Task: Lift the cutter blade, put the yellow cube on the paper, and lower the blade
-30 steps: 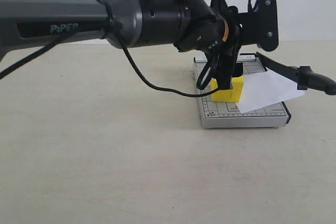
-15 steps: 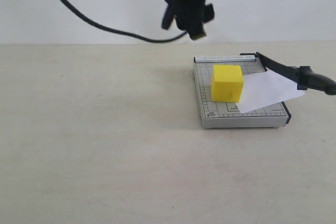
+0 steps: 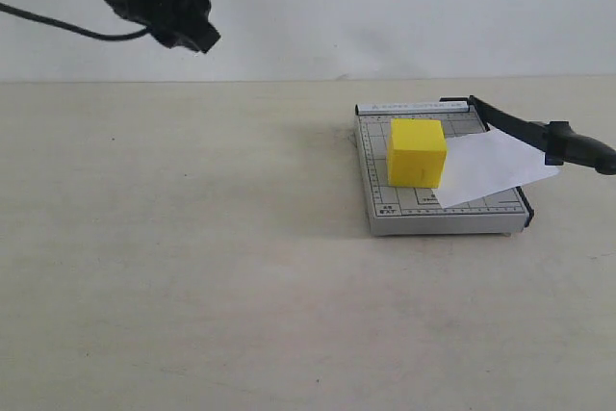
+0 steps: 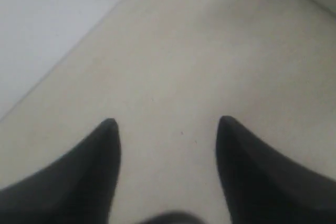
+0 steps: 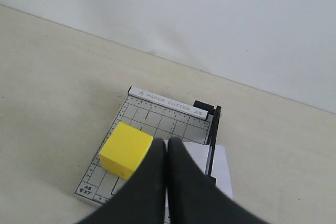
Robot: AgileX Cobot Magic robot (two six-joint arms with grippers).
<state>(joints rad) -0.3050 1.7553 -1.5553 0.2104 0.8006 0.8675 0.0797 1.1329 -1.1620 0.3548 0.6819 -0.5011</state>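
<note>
The yellow cube (image 3: 417, 151) (image 5: 126, 149) stands on the grey trimmer board (image 3: 380, 201), free of any gripper. The white paper (image 3: 491, 168) lies slanted at the cube's right; whether the cube rests on the paper's edge I cannot tell. The cutter blade (image 3: 525, 127) stands raised, slanting up from its hinge to the thick handle (image 3: 582, 151) at the right. My left gripper (image 4: 165, 121) is open and empty over bare table; its arm (image 3: 159, 2) hangs high at the far left. My right gripper (image 5: 167, 142) is shut and empty, above the board.
The beige table (image 3: 192, 267) stretches wide to the left and front of the board. A white wall (image 3: 385, 7) runs behind. The left arm's black cable (image 3: 58, 26) hangs at the upper left.
The left arm let go of the cube, rose and swung away to the upper left. The cube, the paper and the blade have stayed where they were.
</note>
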